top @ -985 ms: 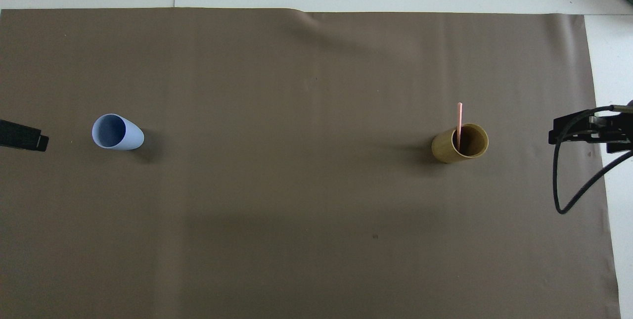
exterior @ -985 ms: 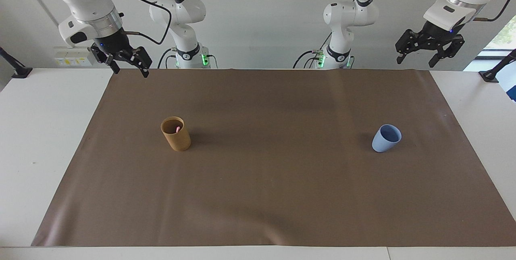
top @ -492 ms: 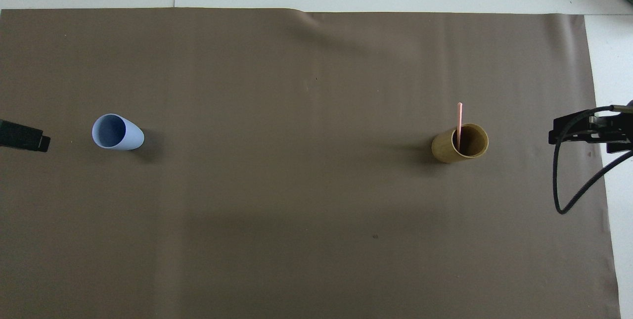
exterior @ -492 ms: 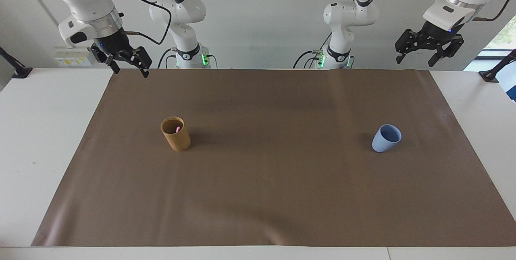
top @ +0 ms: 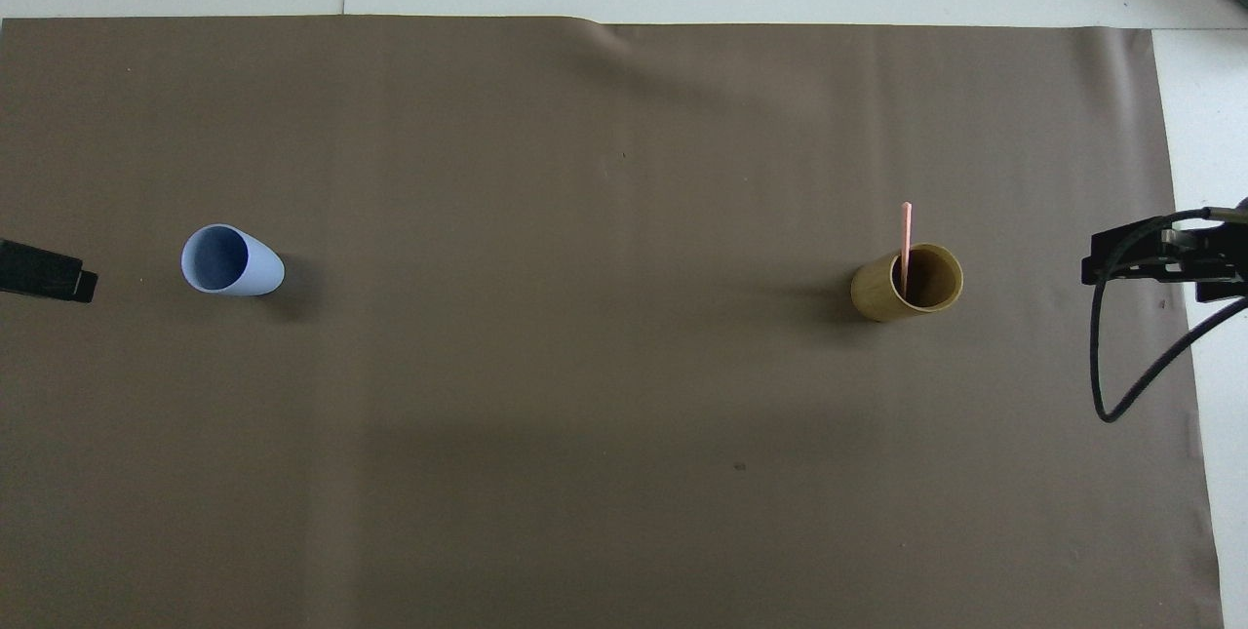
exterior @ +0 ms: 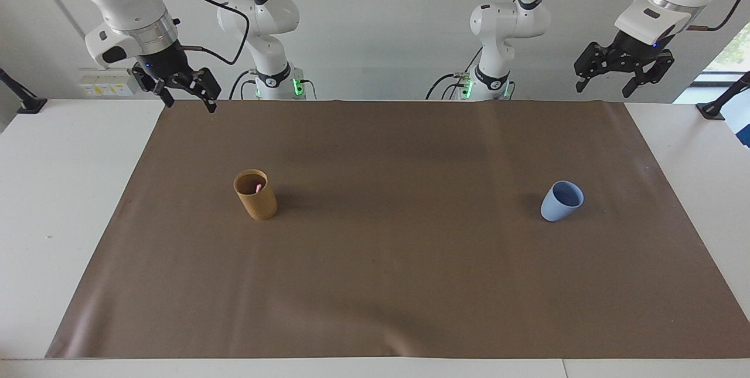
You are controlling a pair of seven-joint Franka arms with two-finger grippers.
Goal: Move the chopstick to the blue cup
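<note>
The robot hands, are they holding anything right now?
No. The left gripper and right gripper both hang open and empty. The chopstick stands in the tan cup.

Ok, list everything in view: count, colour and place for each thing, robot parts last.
thin pale pink chopstick: one, pink, standing in the tan cup, its tip sticking out above the rim.
tan-brown cylindrical cup: one, tan, upright on the mat toward the right arm's end.
small matte light-blue tapered cup: one, blue, upright on the mat toward the left arm's end, nothing seen in it.
brown mat: one, brown, covering most of the white table.
right gripper: one, black, open, raised over the mat's edge at its own end, holding nothing.
left gripper: one, black, open, raised at its own end, holding nothing.
</note>
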